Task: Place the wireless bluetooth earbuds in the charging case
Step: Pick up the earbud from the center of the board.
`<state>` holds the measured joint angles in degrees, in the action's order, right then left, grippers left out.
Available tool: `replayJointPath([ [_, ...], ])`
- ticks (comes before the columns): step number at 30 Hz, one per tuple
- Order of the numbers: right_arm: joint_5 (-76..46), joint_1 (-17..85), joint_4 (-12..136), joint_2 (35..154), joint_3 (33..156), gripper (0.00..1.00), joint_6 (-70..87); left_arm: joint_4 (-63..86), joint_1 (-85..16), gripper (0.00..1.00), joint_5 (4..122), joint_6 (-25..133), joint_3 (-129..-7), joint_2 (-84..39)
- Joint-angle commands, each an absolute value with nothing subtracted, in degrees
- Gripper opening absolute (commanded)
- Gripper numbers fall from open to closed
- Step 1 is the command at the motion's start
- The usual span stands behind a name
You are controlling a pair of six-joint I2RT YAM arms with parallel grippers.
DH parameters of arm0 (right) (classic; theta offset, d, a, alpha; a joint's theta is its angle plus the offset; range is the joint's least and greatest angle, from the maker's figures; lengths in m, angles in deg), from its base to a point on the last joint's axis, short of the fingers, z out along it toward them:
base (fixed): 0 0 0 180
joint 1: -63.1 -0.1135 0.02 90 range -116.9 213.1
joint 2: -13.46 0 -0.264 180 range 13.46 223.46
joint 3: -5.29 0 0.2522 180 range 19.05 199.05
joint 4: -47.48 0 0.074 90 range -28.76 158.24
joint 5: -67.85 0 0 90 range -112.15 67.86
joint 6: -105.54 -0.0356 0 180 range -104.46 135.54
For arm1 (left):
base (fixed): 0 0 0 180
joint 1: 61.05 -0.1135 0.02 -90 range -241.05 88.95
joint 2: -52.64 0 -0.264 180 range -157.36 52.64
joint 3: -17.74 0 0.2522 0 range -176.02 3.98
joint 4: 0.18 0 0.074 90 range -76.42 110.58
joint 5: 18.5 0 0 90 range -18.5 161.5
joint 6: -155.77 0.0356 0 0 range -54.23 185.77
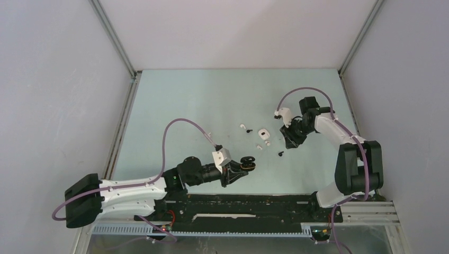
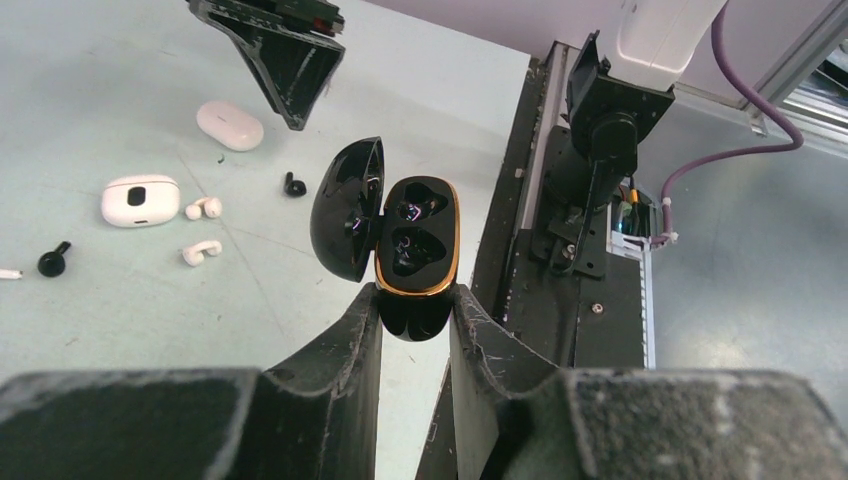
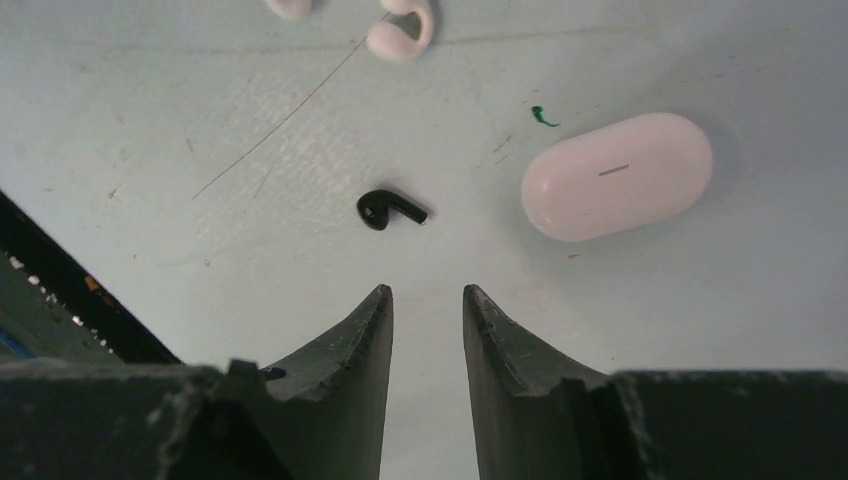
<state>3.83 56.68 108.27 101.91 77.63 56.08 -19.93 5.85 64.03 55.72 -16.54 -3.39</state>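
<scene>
Gripping the black charging case [image 1: 248, 163] near the arm bases, the left pincer [image 1: 239, 168] is seen from overhead at the near side of the counter [image 1: 201, 100]. The right pincer [image 1: 290, 138] hangs over the scatter of earbuds at mid-counter. A black earbud [image 1: 280, 154] lies just beside the right pincer and well apart from the left one, so the right arm is plainly the nearer.

From the left wrist, the left pincer is clenched on the base of the case. The lid [image 2: 348, 208] is swung open to the left and two gold-rimmed wells face the camera; whether anything sits in them cannot be told. On the counter beyond lie white earbuds [image 2: 203, 207], a white case [image 2: 140, 199] and a closed white case [image 2: 229, 124].

From the right wrist, the right pincer [image 3: 427, 300] is released, its jaws parted and empty. The black earbud [image 3: 388, 209] rests on the counter just ahead of the fingertips and slightly left of the gap, with the closed white case off to the right. Its long axis runs across the view, stem to the right, in line with the way the jaws close. A pickup would likely call for a short advance and leftward nudge, perhaps a wrist turn to take it across its narrow side.
</scene>
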Motion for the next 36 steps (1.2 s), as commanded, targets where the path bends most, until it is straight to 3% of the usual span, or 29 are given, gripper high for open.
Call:
replayJointPath([
  [1,0.51,56.21,102.81,103.8,78.02,0.35,53.35,-23.68,6.1,0.0,62.5,54.5,-19.02,-4.37],
  [25,-3.64,51.72,99.8,112.8,77.71,0.35,48.66,-24.17,6.1,0.0,63.7,54.72,-18.35,-4.92],
  [36,-9.83,49.57,99.81,109.39,73.24,0.37,48.69,-27.02,6.1,0.0,63.25,54.16,-17.86,-6.06],
])
